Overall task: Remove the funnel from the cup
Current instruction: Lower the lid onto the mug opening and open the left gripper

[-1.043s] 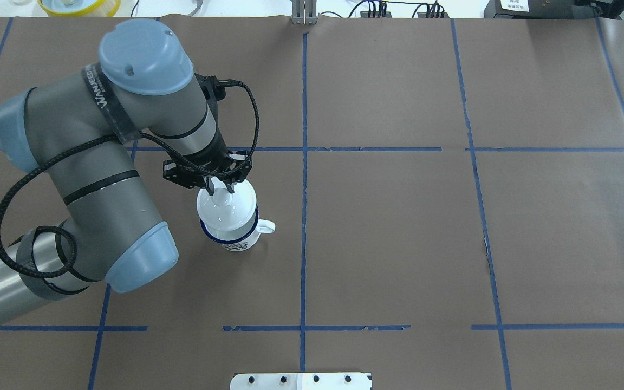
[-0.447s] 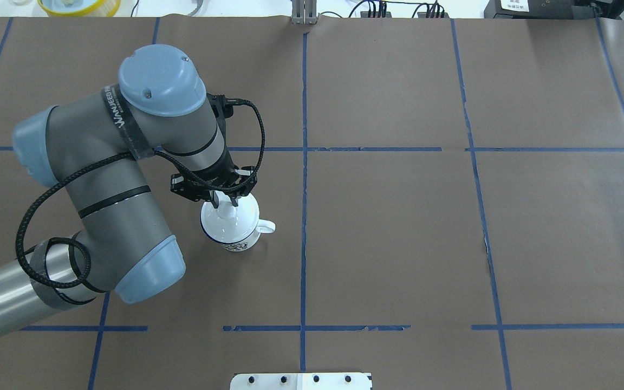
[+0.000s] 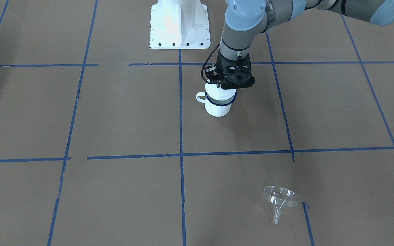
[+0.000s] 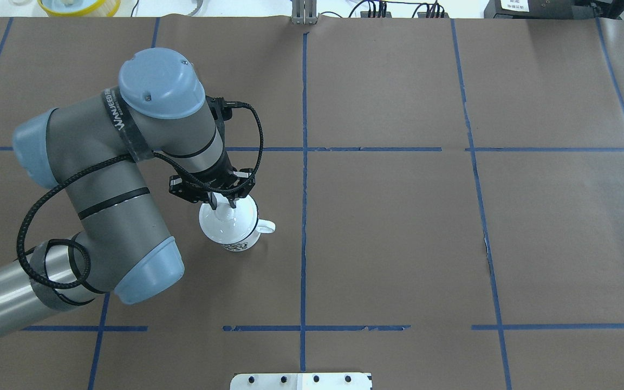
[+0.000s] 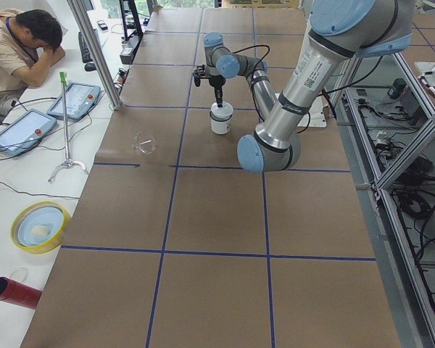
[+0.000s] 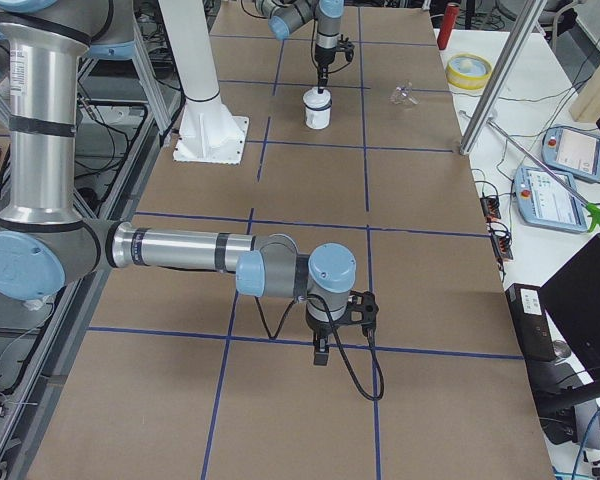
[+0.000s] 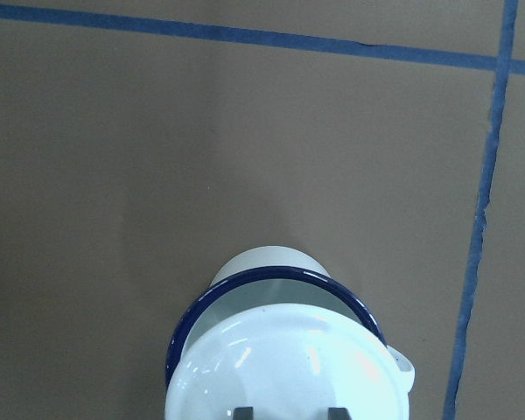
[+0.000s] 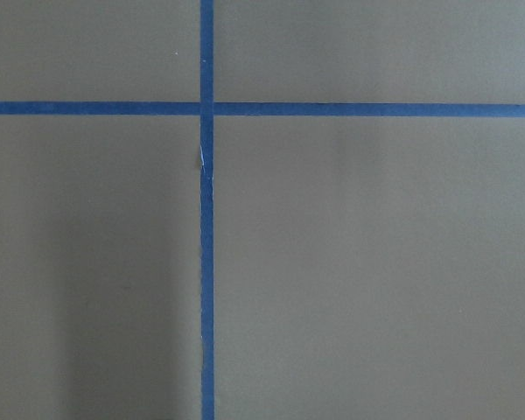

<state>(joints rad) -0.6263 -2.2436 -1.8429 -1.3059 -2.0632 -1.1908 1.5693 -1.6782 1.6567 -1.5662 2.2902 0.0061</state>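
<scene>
1. Over the cup (image 3: 218, 107), the left gripper (image 4: 223, 205) hangs straight down. Its fingers are drawn in narrow on either side of the knob of a white domed lid (image 4: 228, 222), and they look pinched on it. The lid is held just above the mug's blue rim.
2. Here's the twist: the funnel (image 3: 279, 204) isn't in the cup at all. In the front-facing view it lies at 5 o'clock from the mug and well apart from it, tilted on its rim and spout on the brown paper (image 3: 115, 112). By my read, the removal itself looks done.
3. First danger is a lift or pull that isn't truly vertical. The lid's edge could catch the rim and drag or tip the light mug, whose handle sticks out at 3 o'clock in the overhead view.
4. Second danger is the knob itself, which is small, round and glossy. A weak pinch may let the lid slip, clatter onto the rim and roll off.
5. Third, the funnel rests on a round edge near the operators' side of the paper. A jolt to the table could send it rolling that way.
6. The right gripper (image 6: 321, 350) hangs well above a tape crossing, far from the mug. I cannot tell how wide it is set, and a collision there looks unlikely.
</scene>
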